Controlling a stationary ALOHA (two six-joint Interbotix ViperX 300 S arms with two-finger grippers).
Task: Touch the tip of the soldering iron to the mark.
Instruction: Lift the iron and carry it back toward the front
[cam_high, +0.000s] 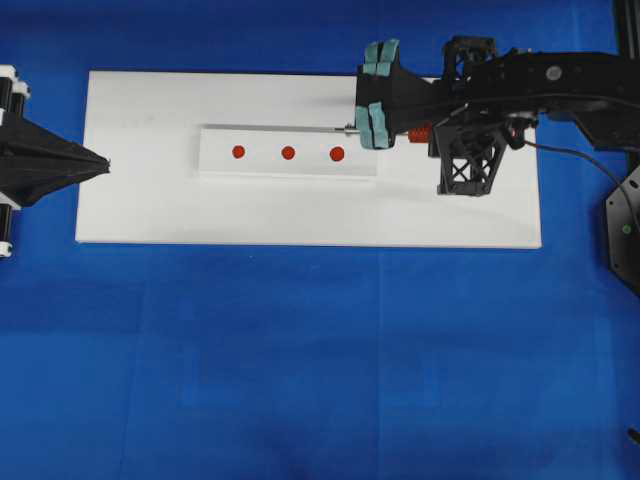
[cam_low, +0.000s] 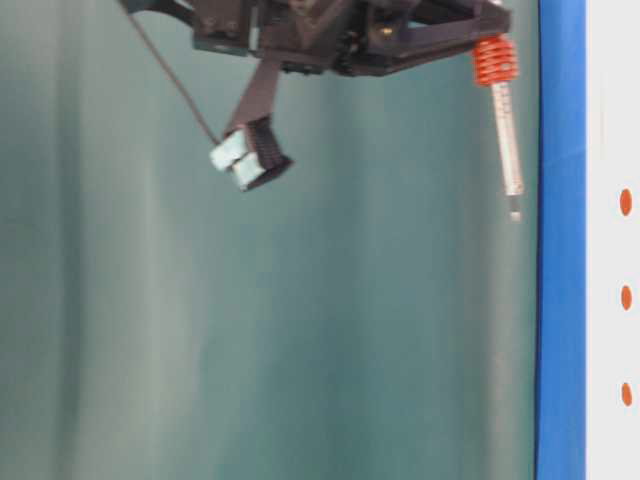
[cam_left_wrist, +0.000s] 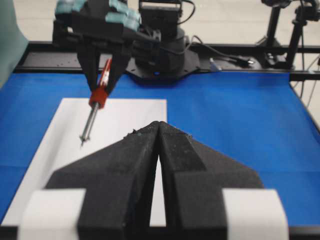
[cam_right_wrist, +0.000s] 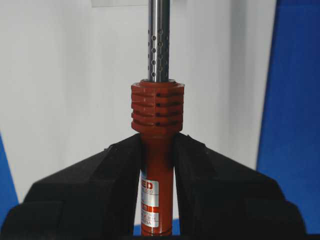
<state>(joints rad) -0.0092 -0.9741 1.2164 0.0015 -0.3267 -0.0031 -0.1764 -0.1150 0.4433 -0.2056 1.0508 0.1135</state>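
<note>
My right gripper (cam_right_wrist: 157, 145) is shut on the red-orange handle of the soldering iron (cam_right_wrist: 157, 107), just below its ribbed collar. Overhead, the soldering iron (cam_high: 418, 133) points left, its silver shaft ending behind and just right of the rightmost red dot. The mark (cam_high: 288, 153) is the middle of three red dots on a white strip, left of the tip. From table level the soldering iron (cam_low: 505, 130) hangs clear of the board, and the mark (cam_low: 626, 297) lies further along. My left gripper (cam_high: 105, 163) is shut and empty at the board's left edge, its fingertips (cam_left_wrist: 158, 125) pointing toward the soldering iron (cam_left_wrist: 94, 117).
The white board (cam_high: 150, 210) lies on a blue cloth. A black lattice part of the right arm hangs over the board's right part. The right arm's black cord (cam_high: 575, 157) trails off to the right. The two outer red dots (cam_high: 238, 152) (cam_high: 337, 154) flank the mark.
</note>
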